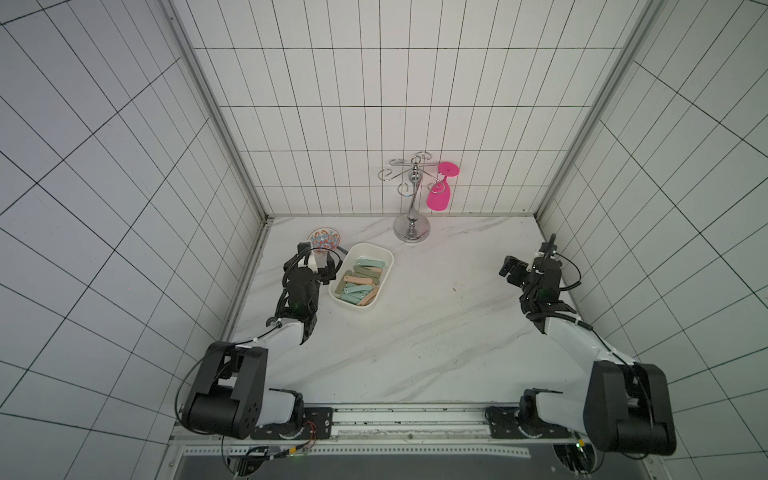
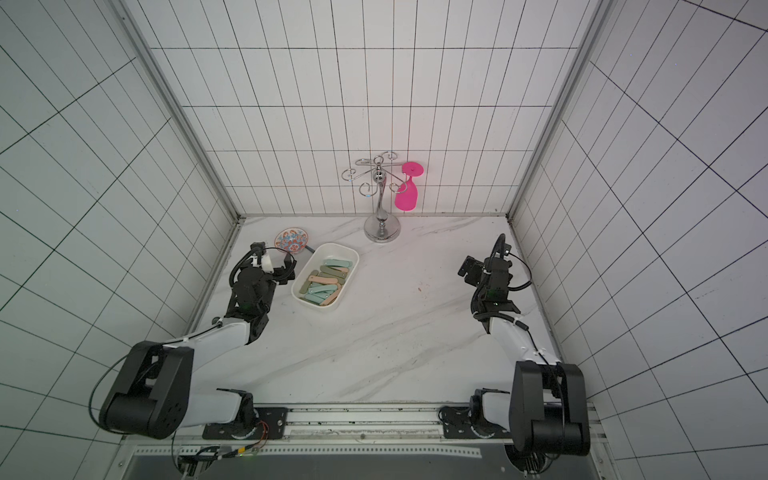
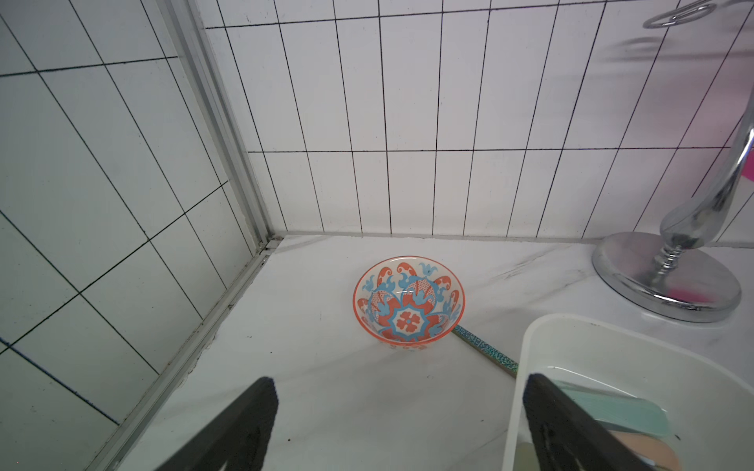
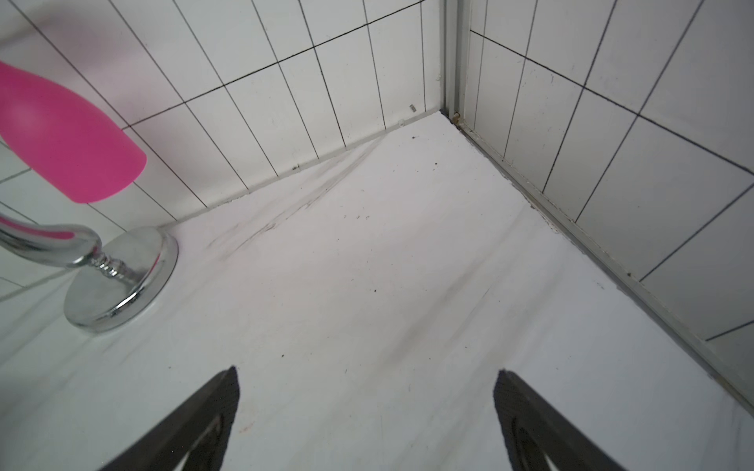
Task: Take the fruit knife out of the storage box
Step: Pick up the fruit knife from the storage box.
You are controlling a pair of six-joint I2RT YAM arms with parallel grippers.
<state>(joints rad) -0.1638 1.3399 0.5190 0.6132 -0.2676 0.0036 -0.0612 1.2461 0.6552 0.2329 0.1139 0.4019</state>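
While each gapes wide, empty, left gripper [image 3: 399, 378] hovers beside shallow white plastic storage box [image 1: 371, 250] of pastel fruit knives [image 1: 360, 281]; right gripper [image 4: 367, 370] over marble tabletop [image 4: 367, 265].

My left arm [image 1: 286, 340] and right arm [image 1: 582, 345] are white shells between chunky black joint housings, with thin black cables [image 1: 179, 390] looping alongside. A green light [image 1: 296, 307] glows on each wrist. My jaws are matte black, tapering. Red wires [image 1: 309, 430] curl by my left base, at the tabletop's six o'clock edge.
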